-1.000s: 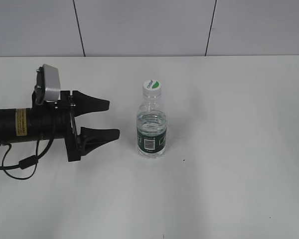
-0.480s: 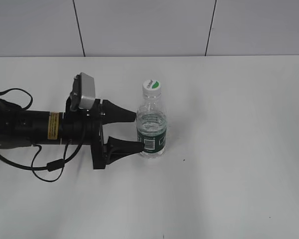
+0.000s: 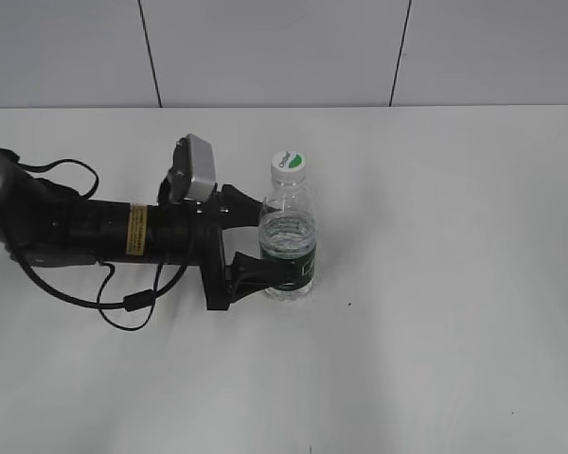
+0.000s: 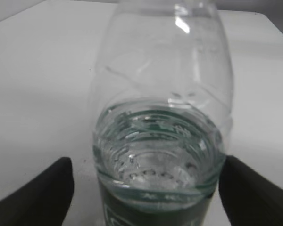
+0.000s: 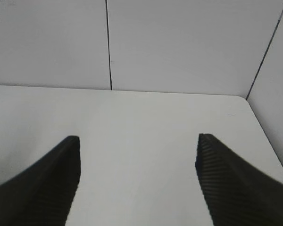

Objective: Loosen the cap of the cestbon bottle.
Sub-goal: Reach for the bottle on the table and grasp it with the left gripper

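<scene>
The cestbon bottle (image 3: 290,236) stands upright near the middle of the white table, clear with a dark green label band and some water in it. Its white cap (image 3: 288,165), with a small green mark on top, sits on the neck. My left gripper (image 3: 276,246) reaches in from the left, open, with one finger on each side of the bottle's lower body. In the left wrist view the bottle (image 4: 160,136) fills the space between the fingers (image 4: 146,188), with a small gap on the left side; the cap is out of frame. My right gripper (image 5: 137,160) is open and empty over bare table.
The white table (image 3: 435,312) meets a grey panelled wall (image 3: 284,47) at the back. The right arm does not show in the exterior view. The left arm's cable (image 3: 123,303) loops onto the table beside the arm.
My left gripper has moved right from well left of the bottle until its open fingers straddle the bottle's body. The bottle has not moved.
</scene>
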Controlling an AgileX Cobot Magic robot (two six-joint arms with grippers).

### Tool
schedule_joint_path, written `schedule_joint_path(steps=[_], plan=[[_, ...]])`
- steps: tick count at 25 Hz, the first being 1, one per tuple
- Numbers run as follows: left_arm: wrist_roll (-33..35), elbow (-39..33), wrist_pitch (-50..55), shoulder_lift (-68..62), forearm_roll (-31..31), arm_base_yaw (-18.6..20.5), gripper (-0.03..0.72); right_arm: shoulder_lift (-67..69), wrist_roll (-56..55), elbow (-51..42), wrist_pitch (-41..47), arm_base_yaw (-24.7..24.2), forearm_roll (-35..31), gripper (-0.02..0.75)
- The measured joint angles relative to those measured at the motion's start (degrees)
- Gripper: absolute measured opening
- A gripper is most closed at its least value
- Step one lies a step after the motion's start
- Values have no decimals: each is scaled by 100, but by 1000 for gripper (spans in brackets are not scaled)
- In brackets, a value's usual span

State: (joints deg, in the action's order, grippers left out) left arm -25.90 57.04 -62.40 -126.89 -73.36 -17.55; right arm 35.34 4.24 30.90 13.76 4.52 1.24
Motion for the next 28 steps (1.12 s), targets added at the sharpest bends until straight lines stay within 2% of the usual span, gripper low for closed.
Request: schedule_joint_path(steps=[13,22,28], plan=[[-38,95,322,-41,4,-221,566,0,0,0,-8,0,0,581],[-38,95,480,-138,452,-356,461,0,0,0,-33,0,0,581],[-38,95,477,-138,491,-356,414,0,0,0,-33,0,0,581]])
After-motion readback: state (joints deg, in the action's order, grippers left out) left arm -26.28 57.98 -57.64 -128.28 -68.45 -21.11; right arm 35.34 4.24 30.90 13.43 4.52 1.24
